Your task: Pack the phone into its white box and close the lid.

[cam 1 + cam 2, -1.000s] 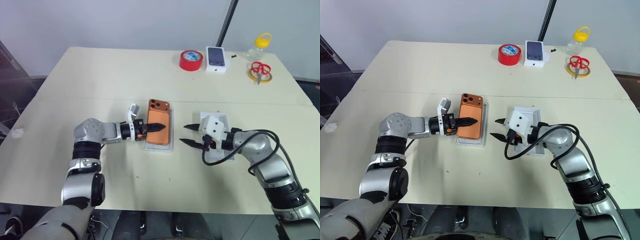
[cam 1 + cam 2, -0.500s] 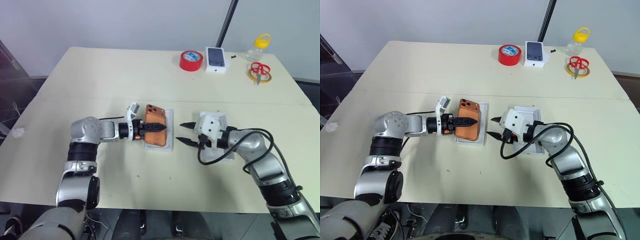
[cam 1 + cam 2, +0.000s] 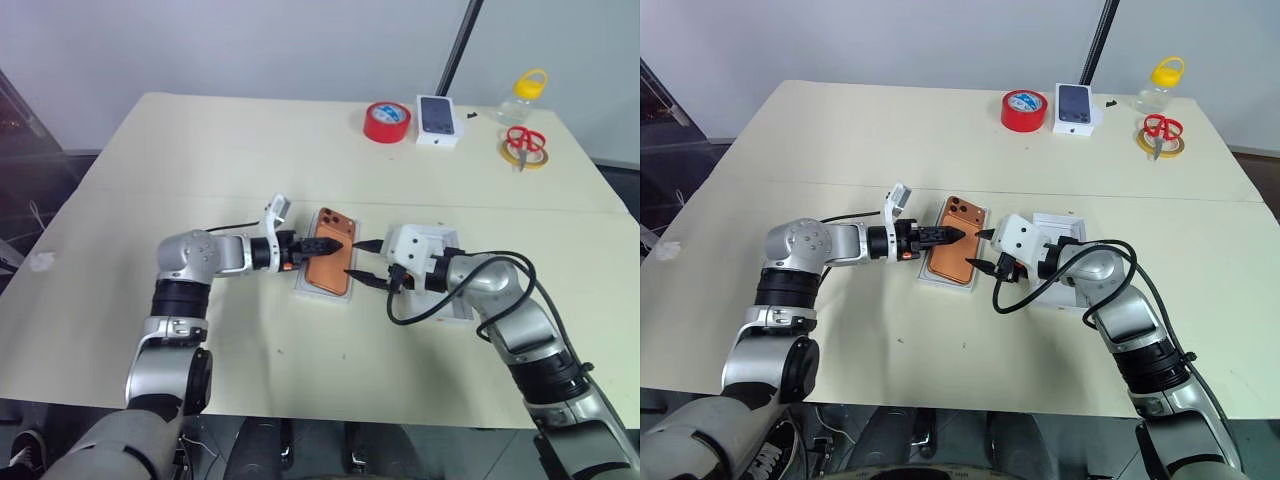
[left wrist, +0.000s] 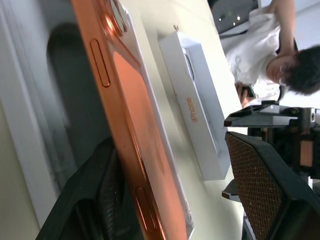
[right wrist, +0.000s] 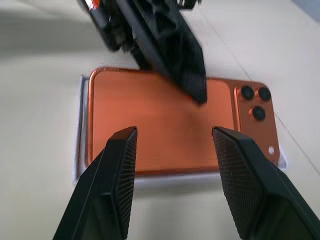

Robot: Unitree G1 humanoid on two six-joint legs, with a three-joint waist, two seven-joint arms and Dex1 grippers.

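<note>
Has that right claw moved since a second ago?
Yes. The right gripper has closed in from beside the lid to the phone edge.

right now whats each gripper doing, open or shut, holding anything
Left gripper: open, one finger over and one under the phone, not clamped on it.
Right gripper: open, empty, fingertips at the phone's edge.

- right gripper: fingers spread apart, nothing between them, hovering just short of the phone's long edge
- phone: copper-orange, back up, tilted over white box tray, lens cluster at one end
- left gripper: black fingertip over phone's back
- worktop: cream
</note>
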